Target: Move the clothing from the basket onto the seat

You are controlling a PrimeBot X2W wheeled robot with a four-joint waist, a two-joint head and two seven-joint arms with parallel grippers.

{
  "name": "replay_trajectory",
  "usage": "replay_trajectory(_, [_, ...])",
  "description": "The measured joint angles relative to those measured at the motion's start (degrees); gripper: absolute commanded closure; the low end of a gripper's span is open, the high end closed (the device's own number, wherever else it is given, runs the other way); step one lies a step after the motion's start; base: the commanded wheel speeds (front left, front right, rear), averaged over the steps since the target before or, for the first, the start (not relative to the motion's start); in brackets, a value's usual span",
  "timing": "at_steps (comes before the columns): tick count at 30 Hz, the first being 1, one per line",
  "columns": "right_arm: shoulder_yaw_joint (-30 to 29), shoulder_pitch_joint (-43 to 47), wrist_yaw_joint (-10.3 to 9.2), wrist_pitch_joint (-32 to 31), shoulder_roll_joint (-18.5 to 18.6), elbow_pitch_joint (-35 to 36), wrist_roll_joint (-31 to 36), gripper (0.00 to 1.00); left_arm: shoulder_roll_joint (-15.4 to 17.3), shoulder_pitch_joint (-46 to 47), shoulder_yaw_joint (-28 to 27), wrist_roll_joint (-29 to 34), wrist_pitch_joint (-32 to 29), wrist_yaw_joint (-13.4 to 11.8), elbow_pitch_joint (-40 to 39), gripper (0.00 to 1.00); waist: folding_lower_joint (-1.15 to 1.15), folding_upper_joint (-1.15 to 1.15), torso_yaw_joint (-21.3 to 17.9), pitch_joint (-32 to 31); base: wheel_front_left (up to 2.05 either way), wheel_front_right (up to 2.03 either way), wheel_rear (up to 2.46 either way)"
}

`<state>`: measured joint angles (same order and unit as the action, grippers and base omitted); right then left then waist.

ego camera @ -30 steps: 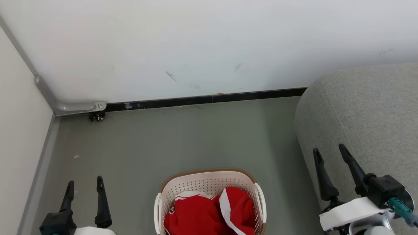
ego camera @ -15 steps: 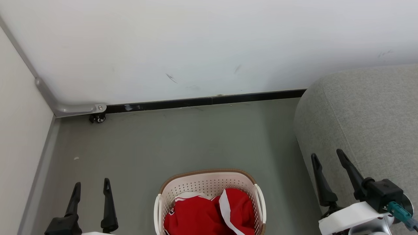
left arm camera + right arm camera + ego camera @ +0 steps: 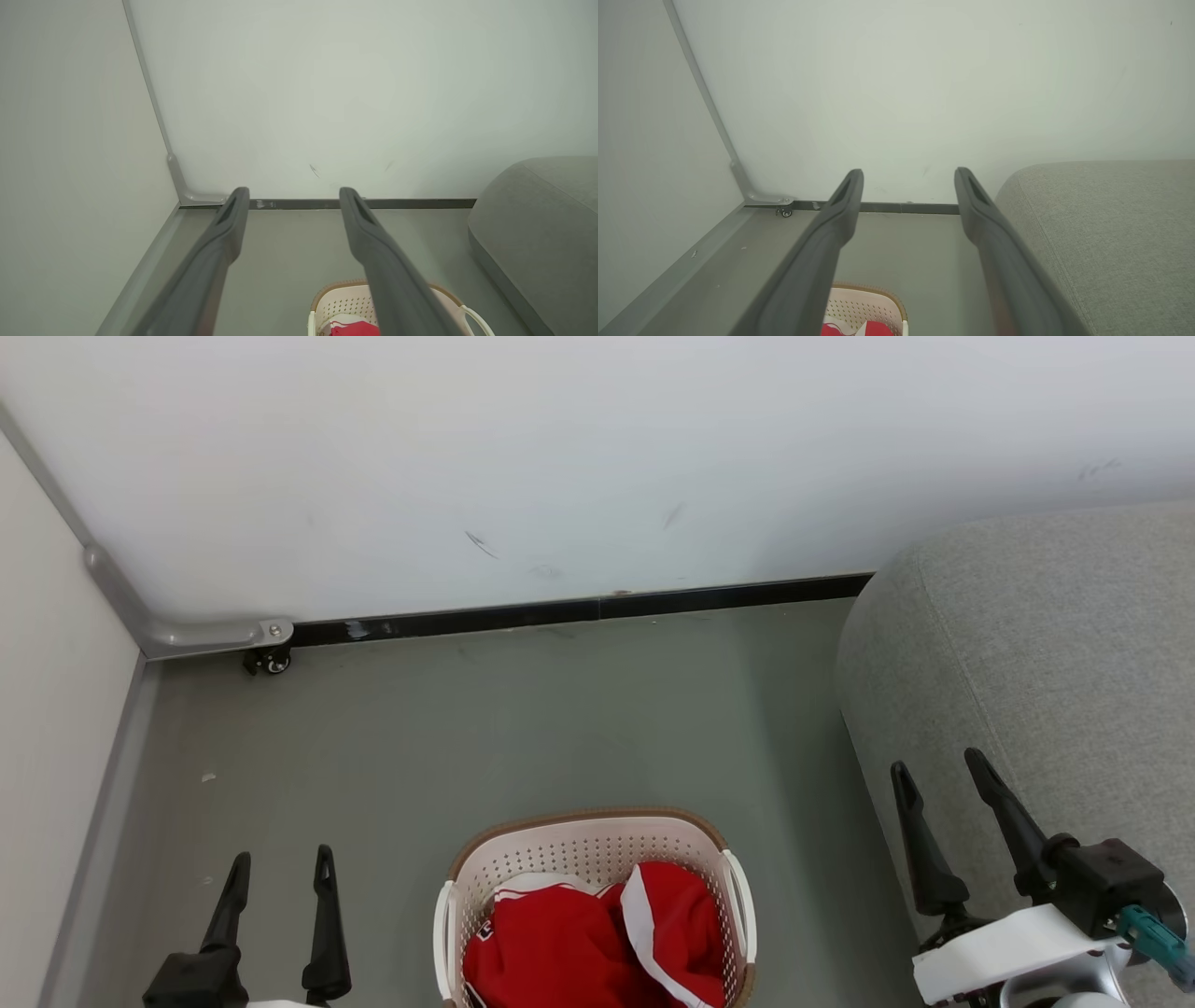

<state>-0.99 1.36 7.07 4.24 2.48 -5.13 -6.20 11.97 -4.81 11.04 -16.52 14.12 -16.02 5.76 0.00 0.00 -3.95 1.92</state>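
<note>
Sitting on the grey-green floor (image 3: 523, 728) at the bottom centre of the head view, the basket (image 3: 583, 847) is holding the clothing (image 3: 569, 957), a heap of bright red fabric lying inside it towards the near side. A wide white trim (image 3: 642, 933) is running diagonally across the right part of the heap, and a second white edge is showing at its back, just below the perforated wall. The seat (image 3: 1055, 644) is standing to the robot's right of the basket and apart from it, with a strip of floor lying between them.

The left gripper (image 3: 282, 856) is hovering at the lower left, beside the basket and clear of it, its two dark fingers standing spread with bare floor showing between them. The right gripper (image 3: 936, 763) is hovering at the lower right, over the seat's near flank, its fingers likewise standing apart and pinching nothing; whether it is touching the upholstery cannot be told.

In the left wrist view the fingers are framing the black baseboard (image 3: 597, 609), with the basket's far rim showing at the bottom edge. In the right wrist view the basket is appearing between the fingers at the bottom edge, and the seat is lying to the right. A small caster (image 3: 269, 661) is sitting under the metal corner trim (image 3: 187, 637) below the white wall (image 3: 560, 457).
</note>
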Motion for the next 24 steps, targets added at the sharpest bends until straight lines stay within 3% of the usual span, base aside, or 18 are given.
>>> replay_trajectory(24, [-2.6, 0.0, 0.01, 0.0, 0.0, 2.7, -0.7, 0.00, 0.4, 3.7, 2.0, 1.5, -0.8, 1.4, -0.9, 0.00, 0.00, 0.00, -3.3, 3.1, 0.00, 0.00, 0.00])
